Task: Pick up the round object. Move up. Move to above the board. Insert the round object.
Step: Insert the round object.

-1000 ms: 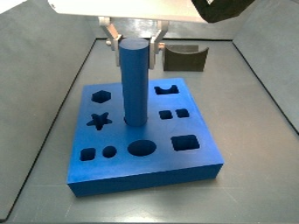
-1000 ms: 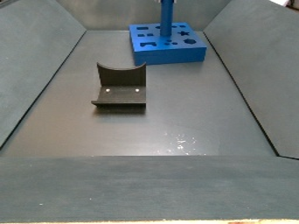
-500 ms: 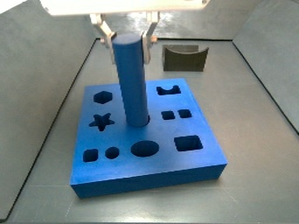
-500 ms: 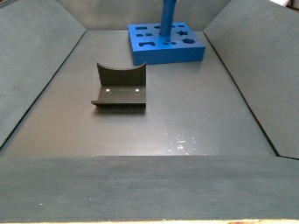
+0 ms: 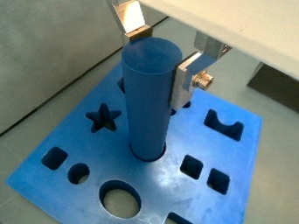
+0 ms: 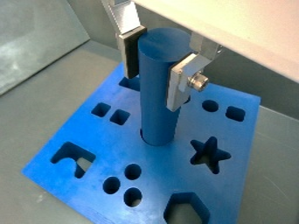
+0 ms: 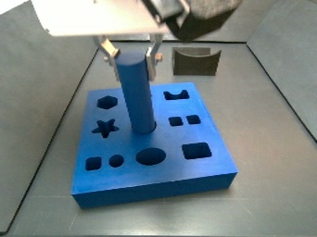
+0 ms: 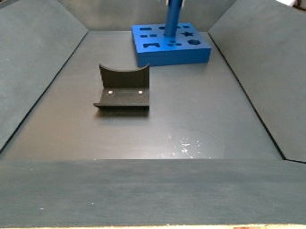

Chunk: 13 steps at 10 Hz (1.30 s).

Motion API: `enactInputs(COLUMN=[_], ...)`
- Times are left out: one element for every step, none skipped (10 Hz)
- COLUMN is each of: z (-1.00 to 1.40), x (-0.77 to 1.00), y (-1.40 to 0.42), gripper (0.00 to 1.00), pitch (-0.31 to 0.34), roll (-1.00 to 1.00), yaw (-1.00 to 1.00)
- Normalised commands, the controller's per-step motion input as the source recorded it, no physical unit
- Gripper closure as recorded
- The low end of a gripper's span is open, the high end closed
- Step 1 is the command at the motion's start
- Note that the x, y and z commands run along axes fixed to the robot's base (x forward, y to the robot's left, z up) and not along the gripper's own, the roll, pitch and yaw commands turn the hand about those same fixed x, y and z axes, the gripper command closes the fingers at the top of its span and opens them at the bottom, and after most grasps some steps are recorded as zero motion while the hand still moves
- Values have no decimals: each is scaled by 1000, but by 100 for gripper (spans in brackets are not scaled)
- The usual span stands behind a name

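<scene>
- The pincer [image 5: 163, 54] pinches the top of the blue peg [image 5: 152, 101], upright over the board's [image 7: 186, 180] middle.
- The peg's foot stands in a round hole; insertion is under way.
- Next, I judge: press straight down, then let go.
- A dark notched block [image 8: 122, 89] lies mid-table, well apart.

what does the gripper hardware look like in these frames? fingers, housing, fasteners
The gripper sits over the board, top of frame in the wrist views. Its fingers are flat silver plates with dark pads, one showing a round bolt head. The housing above is a pale boxy block. No cables or markings visible.
</scene>
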Motion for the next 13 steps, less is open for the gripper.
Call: enactInputs(z=[-1000, -1000, -1000, -1000, -1000, -1000, -1000, -1000, -123, 0, -163, -103, -80], x=[-17, -26, -26, -9, 0, 0, 66, 323, 129, 0, -77, -49, -17], y=[0, 0, 0, 6, 17, 6, 0, 0, 0, 0, 0, 6, 0], gripper=[100, 100, 100, 100, 100, 100, 100, 100, 100, 100, 100, 100, 100], pitch=[6, 14, 14, 9, 9, 17, 43, 180, 0, -43, -451, -326, -251], roll=[0, 0, 0, 0, 0, 0, 3, 0, -214, 0, -6, -166, -29], yaw=[0, 0, 0, -3, -14, -23, -34, -11, -20, 0, 0, 0, 0])
